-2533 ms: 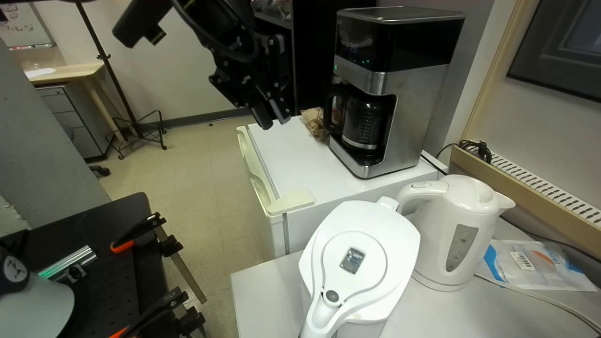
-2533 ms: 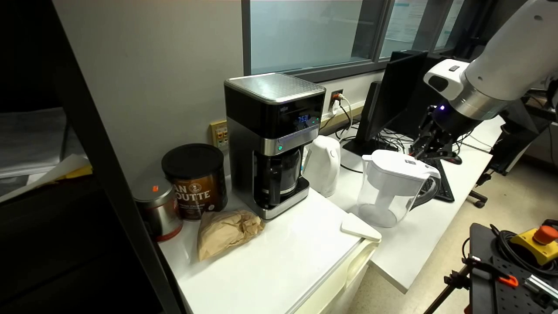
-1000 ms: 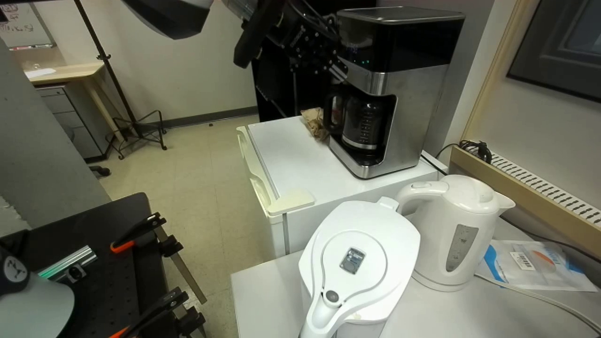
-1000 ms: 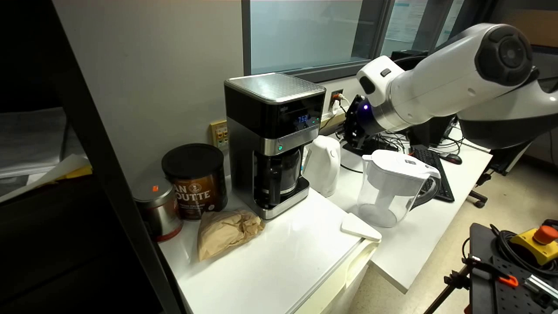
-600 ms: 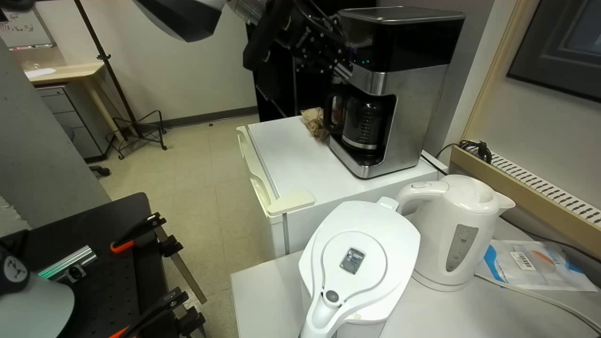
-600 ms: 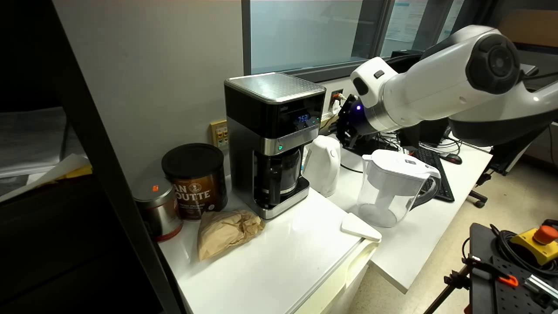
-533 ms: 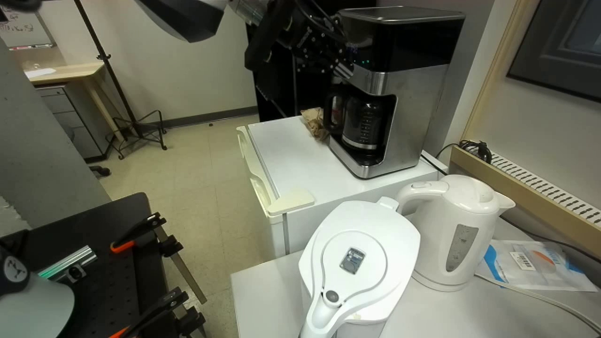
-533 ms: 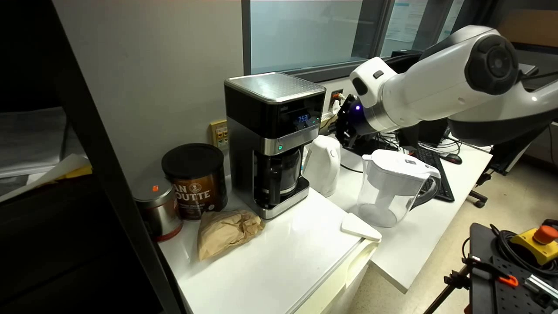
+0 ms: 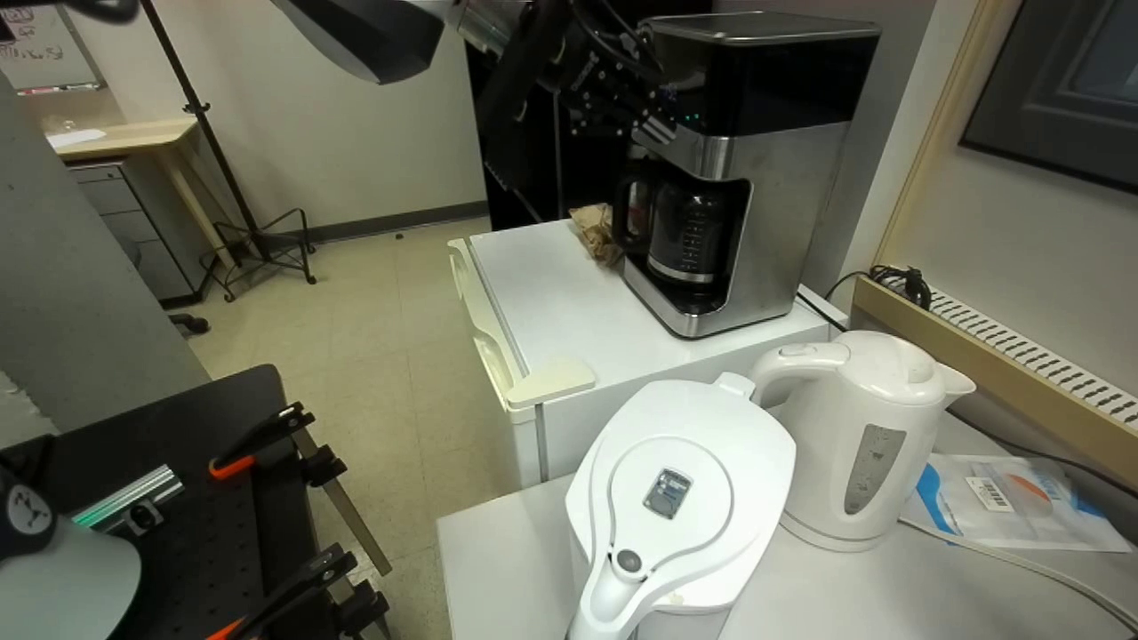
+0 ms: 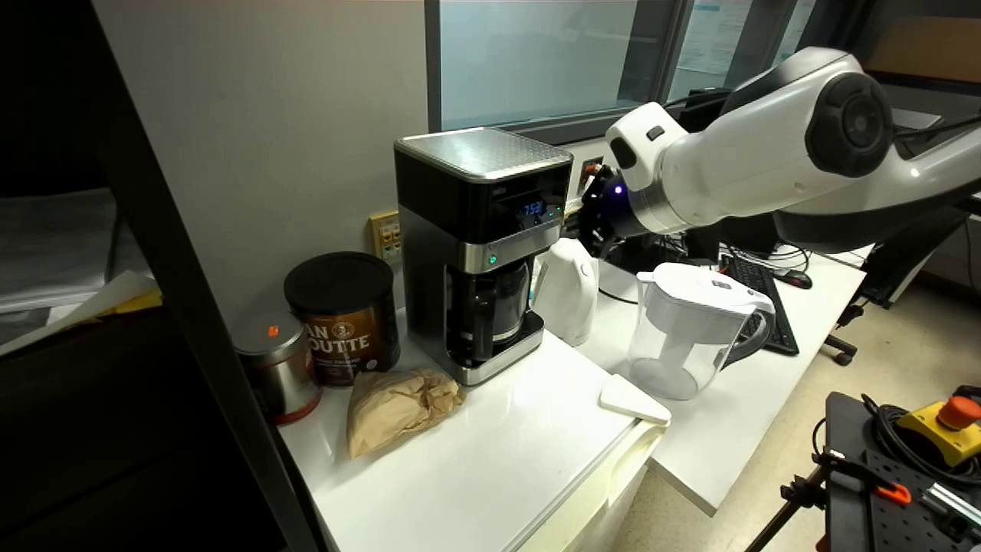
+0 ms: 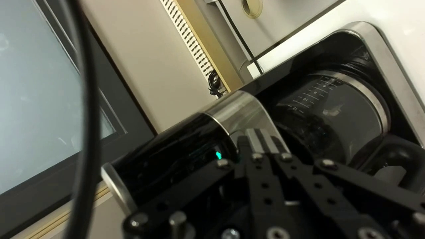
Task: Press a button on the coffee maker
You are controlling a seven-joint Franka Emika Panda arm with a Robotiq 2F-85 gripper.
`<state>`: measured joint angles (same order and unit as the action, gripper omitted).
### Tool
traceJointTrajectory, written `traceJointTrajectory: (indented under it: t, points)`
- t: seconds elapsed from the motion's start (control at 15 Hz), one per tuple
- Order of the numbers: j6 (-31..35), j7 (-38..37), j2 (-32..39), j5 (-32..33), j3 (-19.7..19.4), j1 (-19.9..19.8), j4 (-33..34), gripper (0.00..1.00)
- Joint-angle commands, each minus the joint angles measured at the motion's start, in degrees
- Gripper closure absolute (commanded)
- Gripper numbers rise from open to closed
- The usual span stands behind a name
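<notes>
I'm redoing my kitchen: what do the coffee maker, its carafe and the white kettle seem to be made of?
Coffee maker: probably stainless steel (silvery sheen), with a glossy black upper section, plastic or glass. Carafe: likely glass, dark and reflective. White kettle: apparently plastic, smooth, opaque and softly shiny.

– Blue digits lit on the display (image 10: 533,208) of the coffee maker (image 10: 481,255): 753!
– And on the brown can (image 10: 342,318), pale capitals: AN, with OUTTE below!
– The carafe (image 11: 343,114)?
– Scale figures, too blurred to call! Whiteboard (image 9: 46,53) handwriting, same verdict!
</notes>
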<state>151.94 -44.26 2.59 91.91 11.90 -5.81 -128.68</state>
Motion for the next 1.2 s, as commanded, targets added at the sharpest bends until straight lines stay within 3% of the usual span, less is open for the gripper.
traceJointTrajectory:
  t: [0.0,1.13]
  points:
    - [1.7,-2.3,2.0,2.7,-0.1,-0.1,2.4,1.0]
    - [2.5,-5.6,4.4,7.1,-0.2,-0.4,4.6,1.0]
